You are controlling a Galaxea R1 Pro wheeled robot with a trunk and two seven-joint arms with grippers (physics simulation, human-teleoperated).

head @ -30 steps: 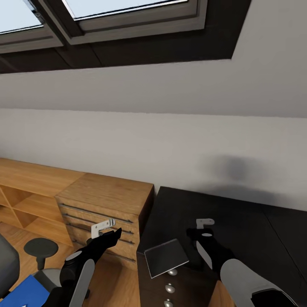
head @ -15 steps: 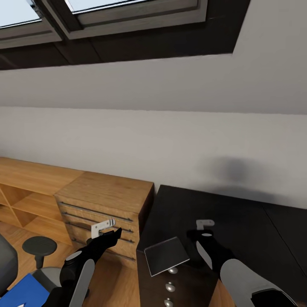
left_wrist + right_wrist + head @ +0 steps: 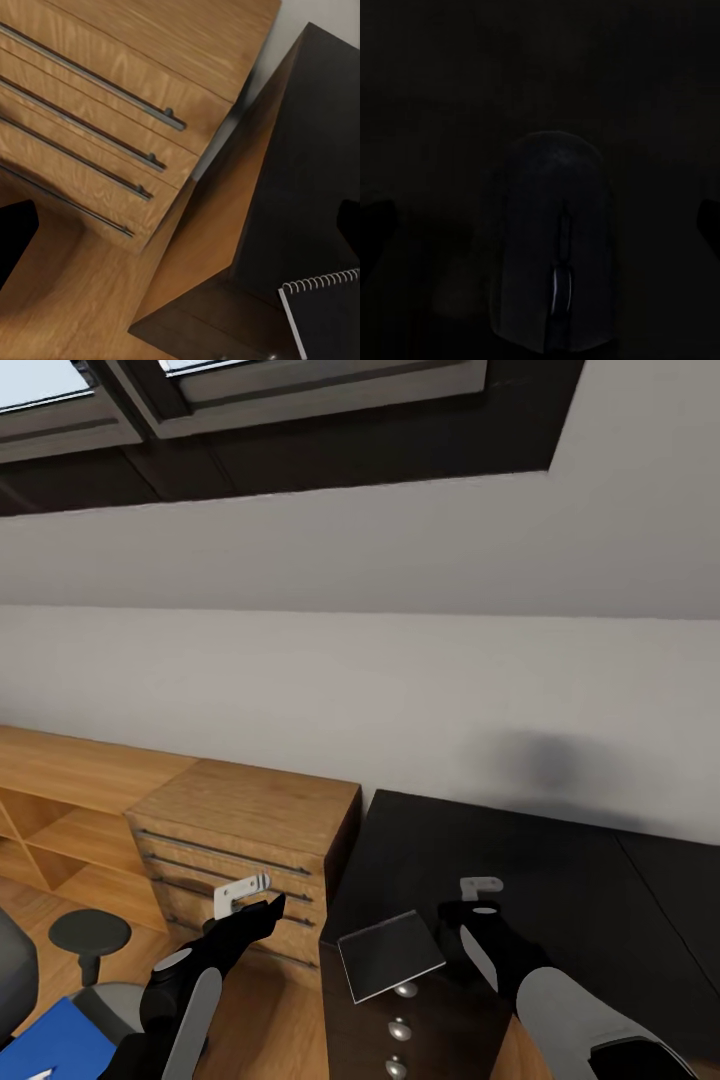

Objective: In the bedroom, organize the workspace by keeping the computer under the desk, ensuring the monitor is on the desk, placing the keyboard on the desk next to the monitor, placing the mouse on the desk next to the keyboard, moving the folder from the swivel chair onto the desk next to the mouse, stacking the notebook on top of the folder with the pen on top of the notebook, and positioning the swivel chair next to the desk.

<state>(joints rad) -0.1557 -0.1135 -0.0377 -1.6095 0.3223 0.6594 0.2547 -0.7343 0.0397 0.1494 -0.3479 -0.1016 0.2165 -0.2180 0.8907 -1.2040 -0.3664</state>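
right tool hangs apart over the mouse on the desk, forearm angled forward.

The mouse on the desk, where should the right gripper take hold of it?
Grip the mouse across its two long sides near the middle, coming straight down from above. It lies flat on the black desk, its rounded back up, between the right gripper's open fingers.

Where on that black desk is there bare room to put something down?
The desk is bare from the wall to the right gripper and out toward the right. Its near left corner is crowded: the notebook lies there and the mouse under that gripper.
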